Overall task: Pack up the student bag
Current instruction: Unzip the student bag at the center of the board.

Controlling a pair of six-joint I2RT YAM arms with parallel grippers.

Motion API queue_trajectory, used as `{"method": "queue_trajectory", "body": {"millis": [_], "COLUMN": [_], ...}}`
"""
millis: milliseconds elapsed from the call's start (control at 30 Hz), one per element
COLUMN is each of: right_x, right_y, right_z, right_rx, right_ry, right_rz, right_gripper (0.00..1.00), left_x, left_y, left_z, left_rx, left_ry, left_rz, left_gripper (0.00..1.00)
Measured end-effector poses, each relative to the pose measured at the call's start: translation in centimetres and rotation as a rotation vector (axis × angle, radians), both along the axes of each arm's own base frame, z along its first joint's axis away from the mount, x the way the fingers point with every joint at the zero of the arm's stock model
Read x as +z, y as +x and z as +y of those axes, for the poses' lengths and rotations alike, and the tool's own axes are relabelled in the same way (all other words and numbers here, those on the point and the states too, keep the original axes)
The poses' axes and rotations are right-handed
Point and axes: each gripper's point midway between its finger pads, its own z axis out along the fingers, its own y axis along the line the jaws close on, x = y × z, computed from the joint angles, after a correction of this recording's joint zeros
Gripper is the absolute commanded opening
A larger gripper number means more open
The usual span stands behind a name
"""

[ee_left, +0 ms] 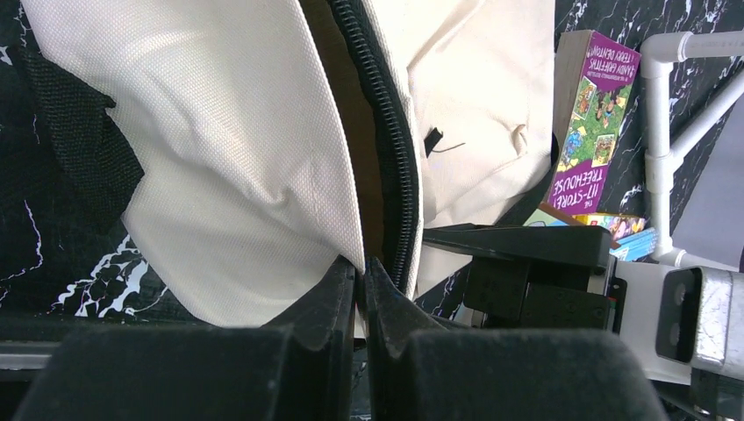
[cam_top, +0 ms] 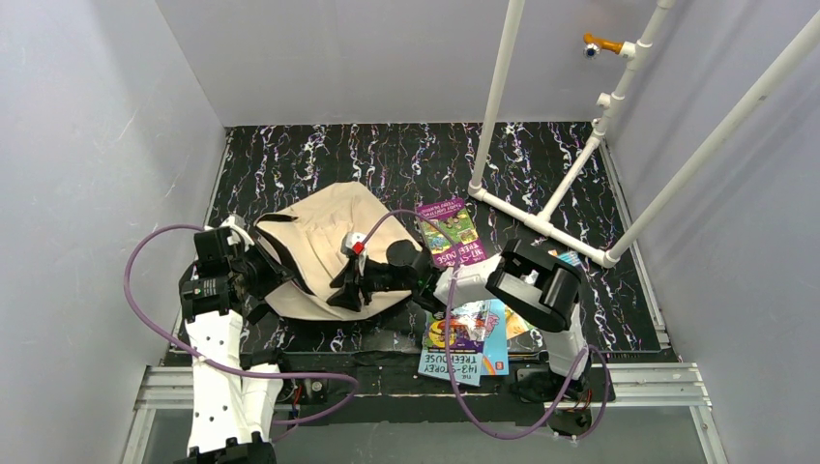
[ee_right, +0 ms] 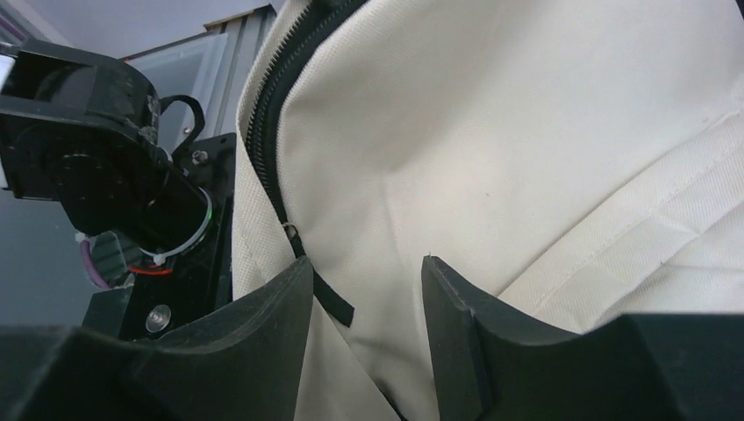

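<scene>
The left gripper (ee_left: pixel 360 263) is closed on the bag (ee_left: pixel 228 149), with the fabric lip beside the zip (ee_left: pixel 395 149) pinched between its fingertips. The right gripper (ee_right: pixel 361 272) is open. Its fingers are held apart over the beige cloth, which shows in the gap, and nothing is clamped. The zip (ee_right: pixel 272 158) runs down to just beside one of those fingers.

From above, the bag (cam_top: pixel 329 242) lies flat on the mat (cam_top: pixel 406 155), left of centre. It is held at its near left edge by the left gripper (cam_top: pixel 266 275) and met near the middle of its near side by the right gripper (cam_top: pixel 346 290). A black strap (cam_top: pixel 276 217) lies at its far left corner.

A purple book (cam_top: pixel 450 232) lies just beside the bag's right edge, beyond the right arm. More books (cam_top: pixel 469 338) are stacked at the mat's near edge under that arm, one corner overhanging. A white pipe frame (cam_top: pixel 541 222) stands on the right half of the mat, its foot near the purple book.

A broad strip of mat lies between the bag's far edge and the back wall. Only a narrow strip lies between the bag's left edge and the side wall. The bag's near edge is close to the mat's near edge.
</scene>
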Motion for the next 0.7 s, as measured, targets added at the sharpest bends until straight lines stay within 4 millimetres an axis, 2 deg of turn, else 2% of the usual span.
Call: {"method": "queue_trajectory", "body": {"millis": [200, 267, 400, 500, 600, 700], "right_x": [-1.6, -0.8, 2.6, 3.6, 2.6, 0.8], "right_y": [1.4, 2.4, 4.3, 5.5, 6.5, 7.6], "right_z": [-0.5, -0.4, -0.8, -1.7, -3.3, -6.3], "right_rx": [-0.097, -0.157, -0.282, -0.376, -0.493, -0.605], "right_ry": [-0.107, -0.144, -0.129, -0.143, -0.197, -0.267], "right_rz": [0.007, 0.01, 0.003, 0.038, 0.159, 0.288], "right_gripper": [0.72, 0.8, 0.9, 0.98, 0.98, 0.98], "left_x": [-0.2, -0.3, -0.4, -0.4, -0.4, -0.5], "left_y": [-0.1, -0.2, -0.6, -1.0, -1.4, -2.2], "left_z": [0.0, 0.1, 0.1, -0.3, -1.1, -1.5], "left_rx": [0.005, 0.014, 0.052, 0.069, 0.08, 0.092], "left_ry": [-0.001, 0.002, -0.017, -0.057, -0.109, -0.132], "left_rz": [0.008, 0.014, 0.052, 0.079, 0.082, 0.095], "left_gripper": [0.0, 0.0, 0.0, 0.0, 0.0, 0.0]}}
